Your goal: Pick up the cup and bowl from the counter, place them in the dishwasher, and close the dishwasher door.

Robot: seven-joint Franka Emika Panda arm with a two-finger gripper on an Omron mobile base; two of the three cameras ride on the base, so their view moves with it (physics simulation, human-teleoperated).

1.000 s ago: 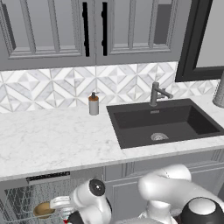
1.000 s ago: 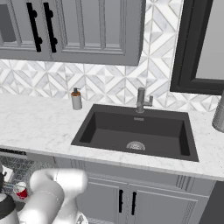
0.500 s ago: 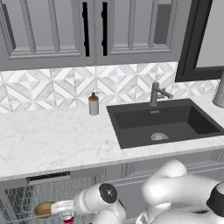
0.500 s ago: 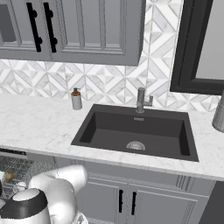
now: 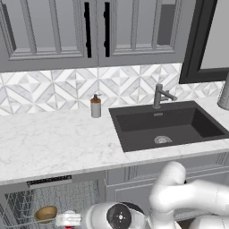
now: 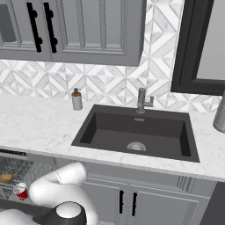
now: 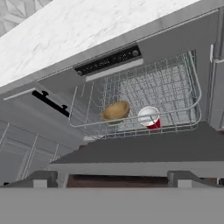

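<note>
The dishwasher (image 7: pixel 109 61) stands open under the counter (image 7: pixel 65 35), its wire rack (image 7: pixel 175 87) pulled out. In the rack the tan bowl (image 7: pixel 116 110) lies beside the red cup (image 7: pixel 149 117), white rim up. From the base views, the bowl (image 5: pixel 46 213) and cup (image 5: pixel 68 219) show low at the left, as do the bowl (image 6: pixel 6 178) and cup (image 6: pixel 20 190). The dishwasher door (image 7: pixel 144 148) is folded down flat in front of the rack. My gripper (image 7: pixel 113 178) is open, fingertips (image 7: pixel 43 177) wide apart just beyond the door's outer edge, with nothing between them.
A dark sink (image 5: pixel 167 125) with a grey faucet (image 5: pixel 159 96) is set in the marble counter (image 5: pixel 53 143). A soap dispenser (image 5: pixel 95 106) stands by the backsplash. Grey panelled cabinets hang above, and cabinet doors (image 6: pixel 127 202) sit below the sink. My white arm (image 5: pixel 188 197) crosses the foreground.
The arm has dropped lower and swung to the right in front of the dishwasher. Cup and bowl lie unmoved in the rack, and the gripper has stayed open.
</note>
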